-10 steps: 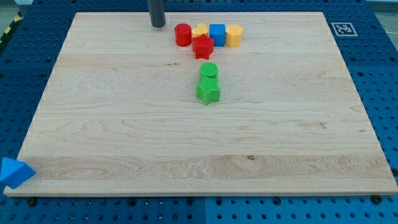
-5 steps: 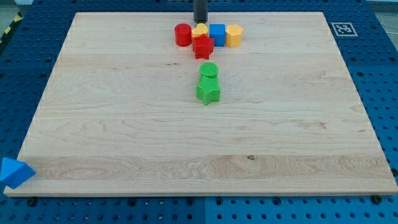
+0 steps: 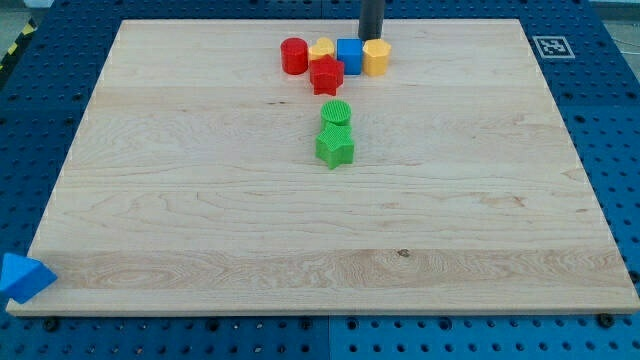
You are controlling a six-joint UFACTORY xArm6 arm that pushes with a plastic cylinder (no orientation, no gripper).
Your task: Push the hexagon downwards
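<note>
The yellow hexagon [image 3: 376, 57] stands at the right end of a row of blocks near the board's top edge. My tip [image 3: 371, 38] is just above it in the view, at or very near its upper edge. To the hexagon's left in the row are a blue cube [image 3: 349, 54], a yellow block [image 3: 321, 49] and a red cylinder [image 3: 294, 56]. A red star-like block [image 3: 326, 76] sits just below the row.
A green cylinder [image 3: 336, 114] and a green star [image 3: 335, 147] stand together below the row, near the board's middle. A blue triangle [image 3: 22, 277] lies on the wooden board's left edge at the view's bottom left. A marker tag [image 3: 551, 46] is at the top right.
My tip has moved right along the board's top edge, from left of the red cylinder to just above the yellow hexagon. No block has moved.
</note>
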